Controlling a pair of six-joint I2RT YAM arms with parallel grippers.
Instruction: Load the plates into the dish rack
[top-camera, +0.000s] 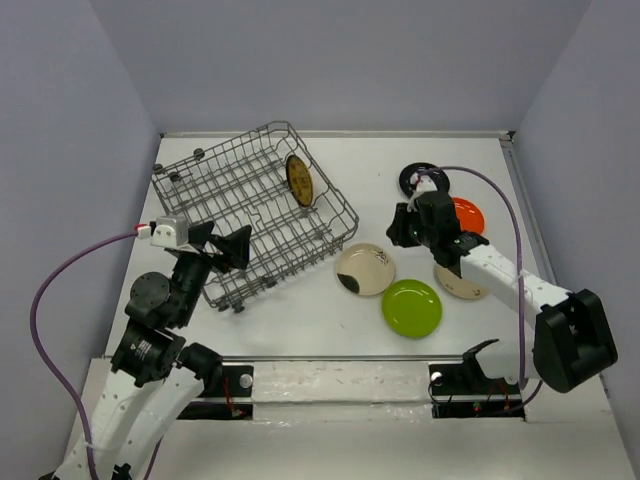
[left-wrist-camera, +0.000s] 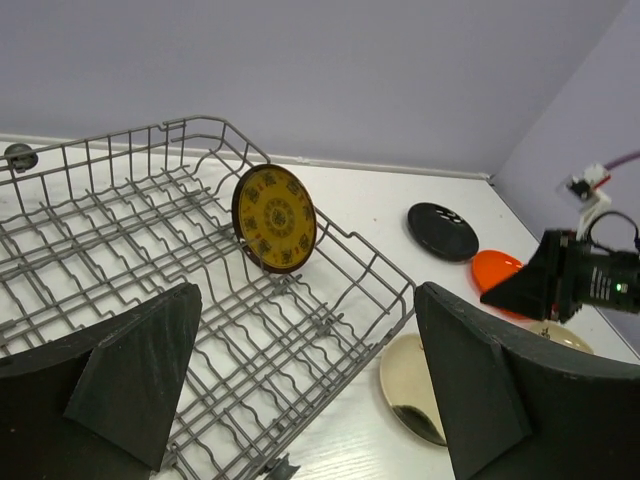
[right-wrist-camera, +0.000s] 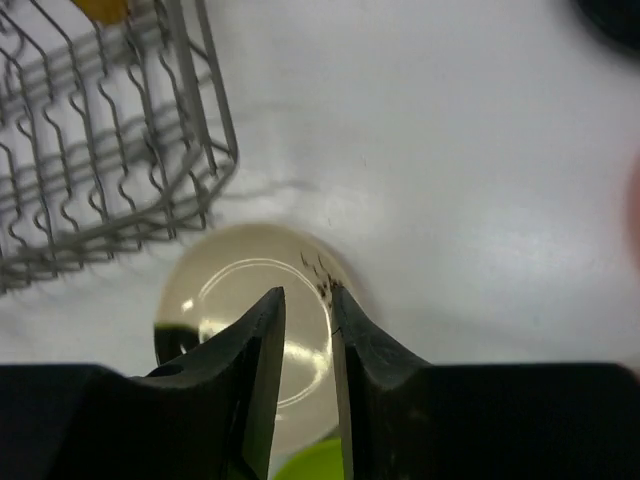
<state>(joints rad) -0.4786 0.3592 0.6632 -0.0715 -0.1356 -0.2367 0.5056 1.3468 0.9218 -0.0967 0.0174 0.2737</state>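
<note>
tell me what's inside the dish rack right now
One brown-yellow patterned plate stands on edge near the far side of the dish rack. The rest that shows is bare wire. The left claw covers the near corner, so that part cannot be checked.
</note>
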